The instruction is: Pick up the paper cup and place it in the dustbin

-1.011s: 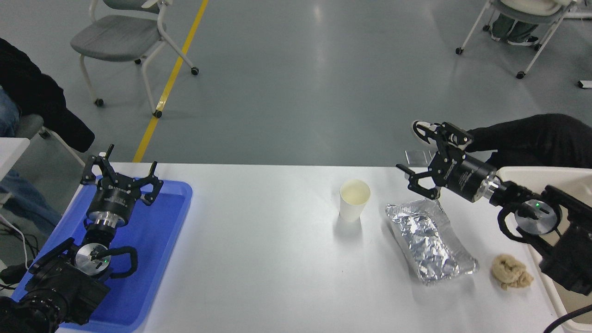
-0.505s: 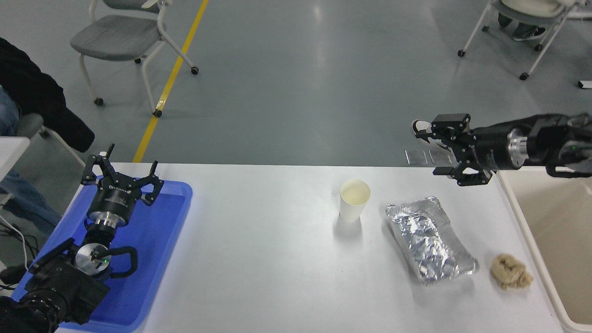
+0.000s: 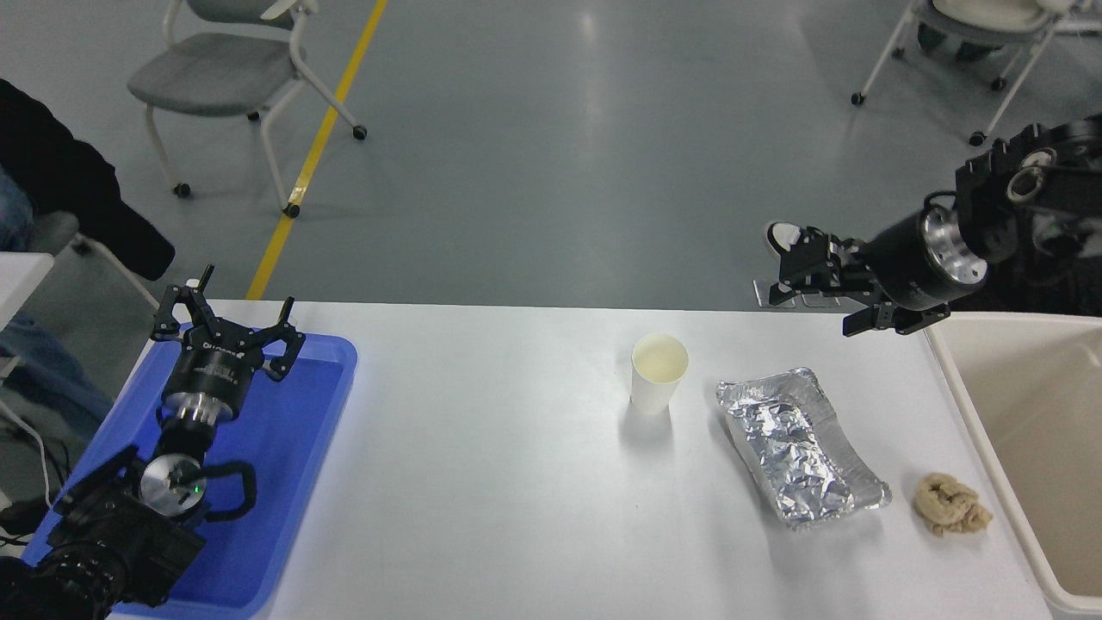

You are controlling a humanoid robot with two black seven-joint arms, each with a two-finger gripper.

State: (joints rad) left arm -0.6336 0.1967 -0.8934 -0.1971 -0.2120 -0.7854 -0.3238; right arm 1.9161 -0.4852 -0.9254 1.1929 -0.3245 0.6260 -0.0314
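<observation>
Head view: tapered white paper cup stands upright.

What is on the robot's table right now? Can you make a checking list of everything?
Surface: white table, dry, no spills seen.
Job's things: cup upright, empty, mid-table; bin at the table's right edge, nothing seen in the part in view.
Clutter: foil tray right of the cup, apart from it; beige wad near the bin; blue tray at left.
Grippers: left gripper open, parked over the blue tray; right gripper open, raised near the far right corner, holding nothing.
Cables: wires on the floor at far left.
Surroundings: grey floor, yellow line, wheeled chairs, a seated person's dark sleeve at left.
</observation>
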